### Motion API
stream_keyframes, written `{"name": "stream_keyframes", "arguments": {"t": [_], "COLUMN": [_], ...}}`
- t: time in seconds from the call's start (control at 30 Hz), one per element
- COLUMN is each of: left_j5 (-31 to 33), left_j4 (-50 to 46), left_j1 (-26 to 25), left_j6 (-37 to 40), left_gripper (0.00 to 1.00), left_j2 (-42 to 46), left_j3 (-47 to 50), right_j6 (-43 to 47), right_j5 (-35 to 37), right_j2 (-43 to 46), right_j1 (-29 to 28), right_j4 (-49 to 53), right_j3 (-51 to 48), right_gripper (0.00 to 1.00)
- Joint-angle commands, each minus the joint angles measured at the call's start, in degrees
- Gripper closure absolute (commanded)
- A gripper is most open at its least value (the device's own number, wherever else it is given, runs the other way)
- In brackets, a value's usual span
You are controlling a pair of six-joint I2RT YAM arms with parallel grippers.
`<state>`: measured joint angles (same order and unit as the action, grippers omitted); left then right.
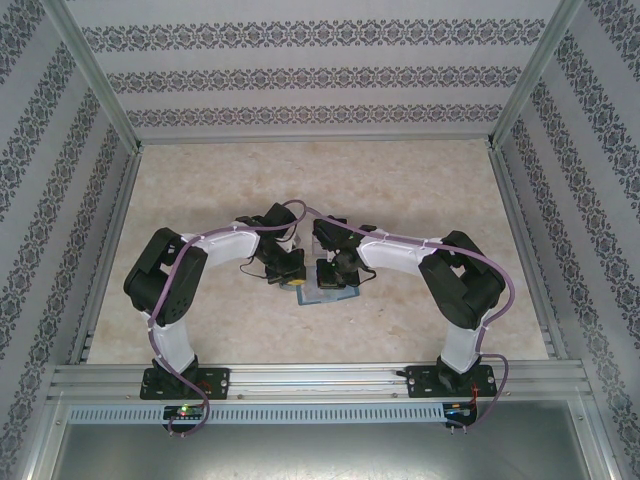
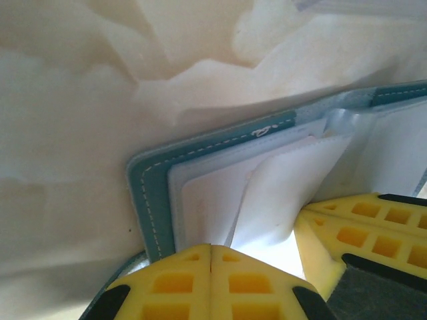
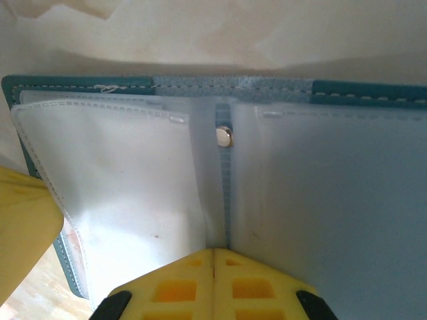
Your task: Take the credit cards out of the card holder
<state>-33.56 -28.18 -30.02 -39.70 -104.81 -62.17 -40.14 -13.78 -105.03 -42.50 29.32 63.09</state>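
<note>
The card holder [image 1: 326,293] lies open on the table between the two arms, teal outside with pale clear sleeves inside. In the left wrist view its teal stitched corner [image 2: 150,200] shows, and a pale rounded credit card [image 2: 207,207] sits in a sleeve. My left gripper [image 2: 211,247] is shut, its tip resting on that sleeve's near edge. My right gripper [image 3: 213,251] is shut too, with its tip on the card holder's [image 3: 347,90] centre fold, just below a metal snap stud [image 3: 225,137]. Nothing shows between either pair of jaws. Both grippers [image 1: 284,268] [image 1: 337,272] hang close together over the holder.
The marble-patterned table [image 1: 200,180] is walled by aluminium rails and patterned panels [image 1: 40,200]. A clear plastic edge [image 2: 360,5] shows at the top right of the left wrist view. The other arm's yellow fingers [image 2: 360,230] [image 3: 20,227] crowd each wrist view.
</note>
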Motion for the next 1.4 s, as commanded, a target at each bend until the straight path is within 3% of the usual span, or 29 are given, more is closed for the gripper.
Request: {"name": "stream_keyframes", "arguments": {"t": [0.0, 0.2, 0.37, 0.67, 0.87, 1.03, 1.37], "left_j5": [-2.3, -3.5, -3.8, 0.9, -1.1, -2.9, -3.4], "left_j4": [2.6, 4.9, 5.7, 1.2, 6.1, 9.5, 14.1], "left_j1": [-0.6, -0.6, -0.6, -0.6, -0.6, -0.6, -0.5], "left_j6": [-1.0, -2.0, -2.3, -1.1, -3.2, -5.0, -7.6], "left_gripper": [1.0, 0.98, 0.91, 0.8, 0.79, 0.7, 0.7], "left_j2": [0.3, 1.3, 1.1, 0.1, 1.1, 1.1, 2.0], "left_j3": [-1.3, -0.5, 0.0, -1.2, 0.3, 1.4, 3.7], "right_j6": [0.4, 0.6, 0.7, 0.8, 0.9, 0.9, 1.0], "right_j5": [0.9, 0.7, 0.4, 0.3, 0.5, 0.3, 0.3], "right_j2": [-0.9, -0.8, -0.9, -0.8, -0.5, -0.6, -0.4], "right_j1": [0.2, 0.2, 0.2, 0.2, 0.2, 0.2, 0.2], "right_j4": [1.5, 1.5, 1.5, 1.6, 1.7, 1.7, 2.0], "right_j3": [-1.7, -1.5, -1.3, -0.9, -1.0, -1.2, -1.2], "right_gripper": [1.0, 1.0, 1.0, 1.0, 1.0, 1.0, 1.0]}}
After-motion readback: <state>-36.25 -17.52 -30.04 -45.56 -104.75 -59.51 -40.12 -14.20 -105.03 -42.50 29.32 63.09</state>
